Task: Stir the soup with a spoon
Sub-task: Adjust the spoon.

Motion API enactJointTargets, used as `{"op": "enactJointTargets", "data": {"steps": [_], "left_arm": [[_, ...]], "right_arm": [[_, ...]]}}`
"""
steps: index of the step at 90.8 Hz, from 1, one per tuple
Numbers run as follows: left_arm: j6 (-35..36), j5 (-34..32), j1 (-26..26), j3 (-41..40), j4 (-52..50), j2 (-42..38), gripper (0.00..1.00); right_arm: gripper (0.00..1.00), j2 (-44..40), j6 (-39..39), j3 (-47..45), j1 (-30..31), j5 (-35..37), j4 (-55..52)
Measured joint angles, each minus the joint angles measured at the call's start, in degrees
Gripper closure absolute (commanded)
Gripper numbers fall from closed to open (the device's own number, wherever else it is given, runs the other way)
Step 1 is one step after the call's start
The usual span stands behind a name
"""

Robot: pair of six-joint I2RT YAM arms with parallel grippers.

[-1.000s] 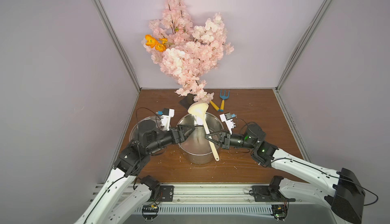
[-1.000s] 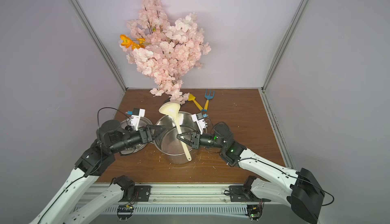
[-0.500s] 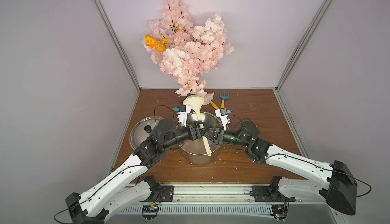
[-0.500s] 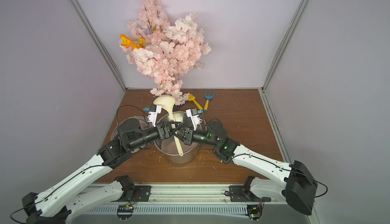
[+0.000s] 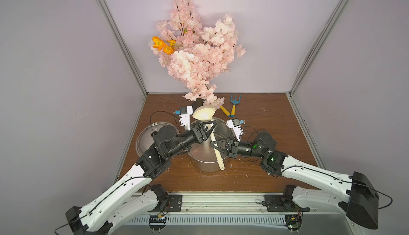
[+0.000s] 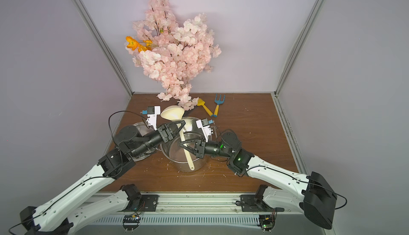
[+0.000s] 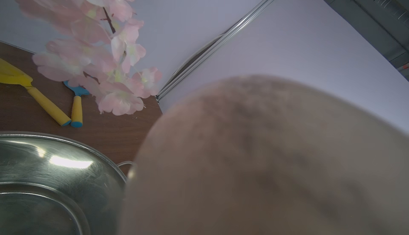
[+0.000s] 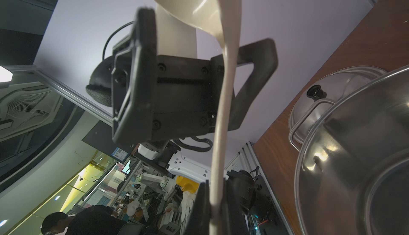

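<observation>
On the brown counter (image 5: 265, 138), a large spray of pink blossom (image 5: 197, 61) is set against the back wall. In front of it a steel pot (image 5: 205, 165) is placed mid-counter, and bare shiny metal is seen inside it. A lid (image 5: 143, 137) is laid flat just beside the pot, on the left arm's side. A cream spoon (image 5: 219, 159) is held tilted above the open pot. Its round bowl is carried over the far rim, and its handle end is pointed toward the near rim. The handle is clamped in its lower half between the closed fingers of the right hand (image 5: 215, 149). The fingers of the left hand (image 5: 211, 132) are spread apart at the handle just under the bowl, and whether they touch it cannot be told. Behind the pot, a blue fork (image 6: 218, 104) and a yellow trowel (image 6: 204, 107) are laid on the counter, with their handle ends close together.
</observation>
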Motion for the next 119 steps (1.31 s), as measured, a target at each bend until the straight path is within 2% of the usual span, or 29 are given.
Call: {"op": "enactJointTargets", "data": {"steps": [18,32,72,82,97,109,119], "left_arm": [[-1.2,0.3,0.1,-0.8,1.9,2.0,0.56],[-2.5,0.9,0.1,-2.2,3.2,1.2,0.70],[-5.5,1.3,0.1,-3.0,5.2,-0.7,0.98],[-5.9,1.0,0.1,-3.0,5.3,-1.0,1.00],[-6.1,-0.9,0.1,-2.9,5.0,-2.0,1.00],[-7.0,-4.2,0.1,-2.2,4.9,-3.2,1.00],[-8.8,-8.0,0.1,-1.8,5.6,-4.6,1.00]], "right_arm": [[1.00,0.0,1.4,-0.3,0.0,-0.5,1.6],[1.00,0.3,1.9,0.3,0.0,-0.5,2.3],[1.00,1.9,1.3,1.4,-0.1,-0.8,2.9],[0.91,1.9,1.1,1.6,-0.1,-1.0,2.9],[0.62,0.6,0.7,0.4,-0.7,0.4,2.7],[0.43,-3.2,1.8,-5.5,-1.3,1.5,5.0],[0.34,-5.4,3.7,-11.4,-1.2,1.6,9.8]]}}
